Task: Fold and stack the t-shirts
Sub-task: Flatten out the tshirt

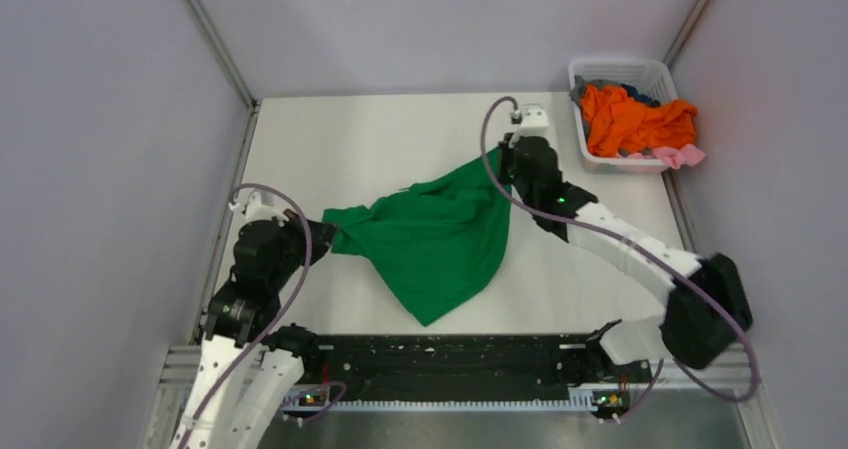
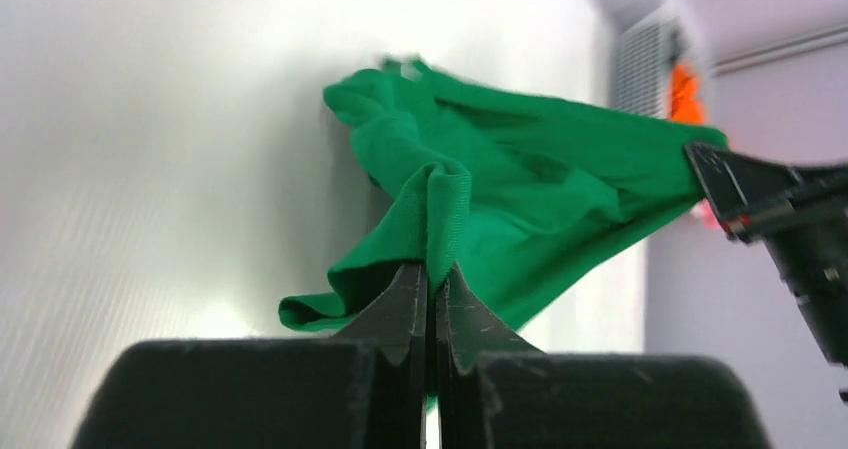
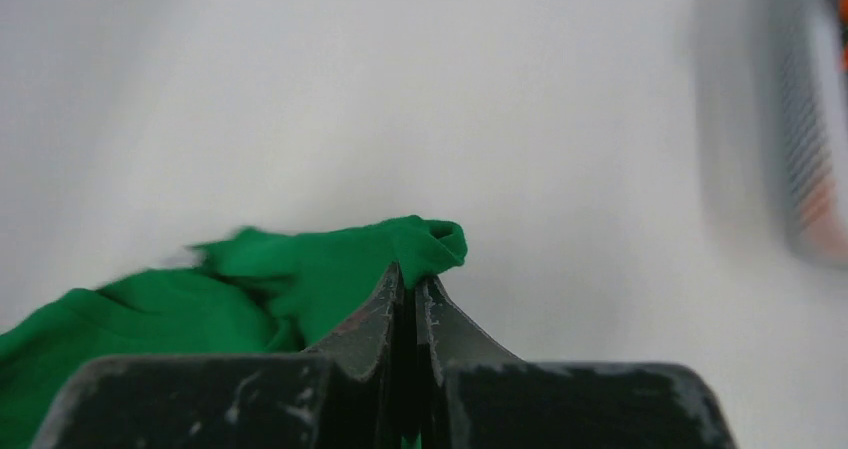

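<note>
A bright green t-shirt [image 1: 440, 237] is stretched between my two grippers over the middle of the table, its lower part hanging down to a point near the front. My left gripper [image 1: 325, 231] is shut on the shirt's left edge; the wrist view shows the cloth [image 2: 480, 199] pinched between the closed tips [image 2: 433, 274]. My right gripper [image 1: 503, 159] is shut on the shirt's far right corner, with cloth [image 3: 330, 269] bunched at its tips [image 3: 408, 281]. An orange t-shirt [image 1: 632, 119] lies in the basket, with pink cloth [image 1: 682, 156] over its rim and grey and blue cloth behind.
The white lattice basket [image 1: 584, 139] stands at the back right corner of the table. Grey walls close the table on the left, back and right. The black rail with the arm bases [image 1: 450, 364] runs along the front edge.
</note>
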